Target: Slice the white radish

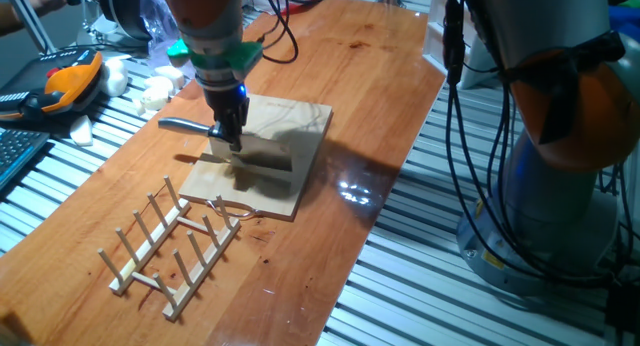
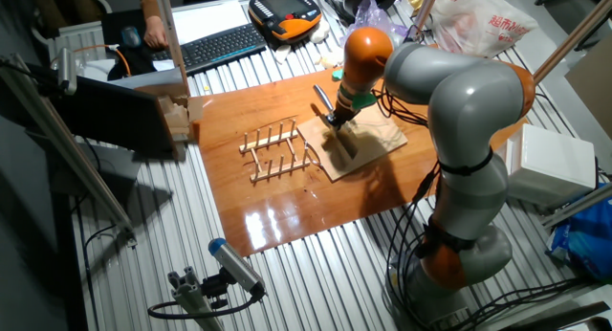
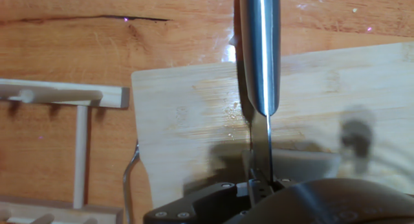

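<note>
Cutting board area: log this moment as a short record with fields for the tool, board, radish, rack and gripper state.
tool: steel knife with metal handle, held in the gripper, blade down at the board
board: pale square wooden cutting board, lying flat on the brown wooden table
radish: not clearly visible in any view; only a blurred pale shape under the blade in the hand view
rack: light wooden peg rack, beside the board, apart from the knife
jaws: closed on the knife
</note>
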`<state>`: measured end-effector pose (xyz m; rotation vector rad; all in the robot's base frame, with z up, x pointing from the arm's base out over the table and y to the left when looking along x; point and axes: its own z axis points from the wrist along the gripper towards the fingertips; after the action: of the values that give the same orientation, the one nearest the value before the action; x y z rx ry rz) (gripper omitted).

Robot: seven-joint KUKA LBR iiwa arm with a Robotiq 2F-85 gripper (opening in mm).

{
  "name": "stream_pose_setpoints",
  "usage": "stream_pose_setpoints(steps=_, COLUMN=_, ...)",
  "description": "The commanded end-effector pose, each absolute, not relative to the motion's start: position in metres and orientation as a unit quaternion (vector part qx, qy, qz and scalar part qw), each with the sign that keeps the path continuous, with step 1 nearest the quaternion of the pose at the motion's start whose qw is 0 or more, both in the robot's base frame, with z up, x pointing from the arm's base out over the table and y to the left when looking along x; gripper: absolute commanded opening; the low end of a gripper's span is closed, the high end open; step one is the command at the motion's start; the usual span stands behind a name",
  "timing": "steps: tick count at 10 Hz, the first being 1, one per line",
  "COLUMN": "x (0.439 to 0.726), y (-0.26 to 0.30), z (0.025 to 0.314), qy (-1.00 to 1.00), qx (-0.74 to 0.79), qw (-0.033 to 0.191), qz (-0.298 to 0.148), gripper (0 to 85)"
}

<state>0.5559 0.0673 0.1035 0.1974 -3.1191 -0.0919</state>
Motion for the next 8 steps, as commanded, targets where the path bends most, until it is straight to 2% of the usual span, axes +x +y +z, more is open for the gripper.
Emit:
stream_pose_setpoints(steps=1, x=0.5551, y=0.0651, z=0.1111, qy=-0.998, qx=0.063, qw=0.009, qz=-0.027, gripper=0.0)
stream_pose_setpoints(steps=8, x=0.5577, y=0.0583, z=0.1115, qy=-0.998, qx=0.062, qw=0.003, qz=-0.017, gripper=0.0)
